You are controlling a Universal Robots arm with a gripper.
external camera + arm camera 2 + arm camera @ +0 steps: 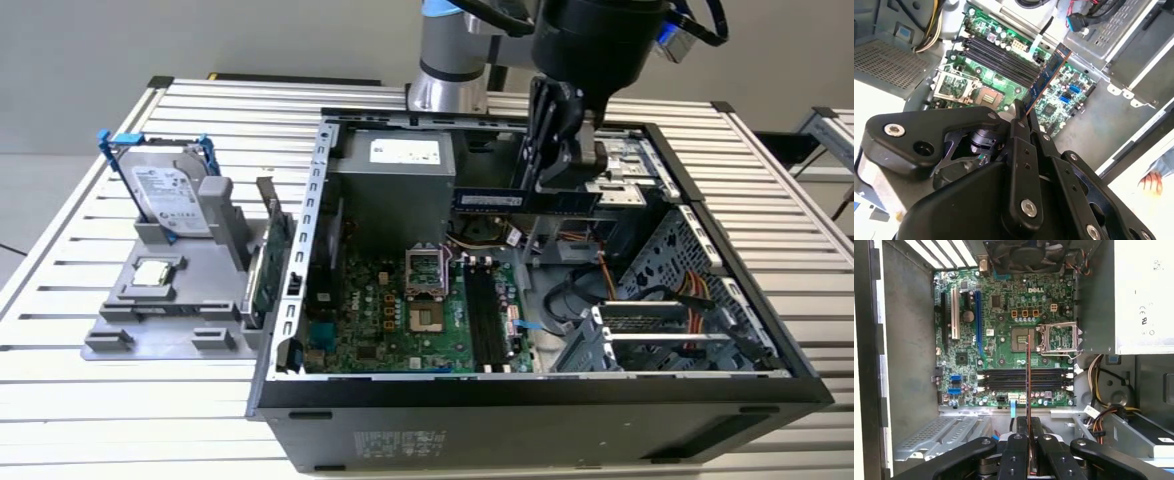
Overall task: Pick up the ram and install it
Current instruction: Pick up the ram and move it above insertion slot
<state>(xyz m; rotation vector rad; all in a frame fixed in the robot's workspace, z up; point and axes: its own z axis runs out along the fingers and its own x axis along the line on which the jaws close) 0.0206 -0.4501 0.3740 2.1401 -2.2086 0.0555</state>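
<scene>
While the ram (pixel 487 201) is pinched by the hand (pixel 554 185), it could be jammed if tilted against the memory slots (pixel 1004 381).

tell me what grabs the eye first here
The claw, shut on the ram, holds it above the open computer case, over the green motherboard with its empty black memory slots. A silver hard drive stands in a grey holder on the table at the exterior view's left.

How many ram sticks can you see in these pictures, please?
1: the ram, clamped in the gripper above the motherboard of the open case. Others may be hidden.
</scene>
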